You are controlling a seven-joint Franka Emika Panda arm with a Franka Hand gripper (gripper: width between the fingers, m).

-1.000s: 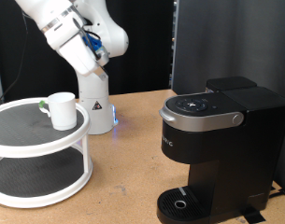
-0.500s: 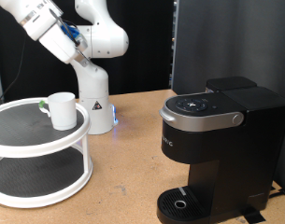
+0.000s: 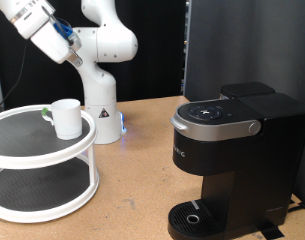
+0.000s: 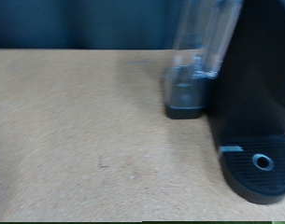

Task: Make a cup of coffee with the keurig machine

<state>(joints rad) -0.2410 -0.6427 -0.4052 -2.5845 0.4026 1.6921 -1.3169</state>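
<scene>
At the exterior view's far left, my arm point(image 3: 37, 30) reaches up out of the top corner, and my gripper is in sight, but I cannot tell whether it is released or clenched. Below it, the cup point(image 3: 65, 117) stands upright on the top tier of a white two-tier stand point(image 3: 42, 195). Right of that is my white base point(image 3: 104, 112), bearing a small triangular label too small to read. Further right, well apart, the keurig point(image 3: 232, 165) sits closed on the table point(image 3: 132, 185); lettering on its front cannot be read. My wrist view shows its drip tray point(image 4: 259, 170).
</scene>
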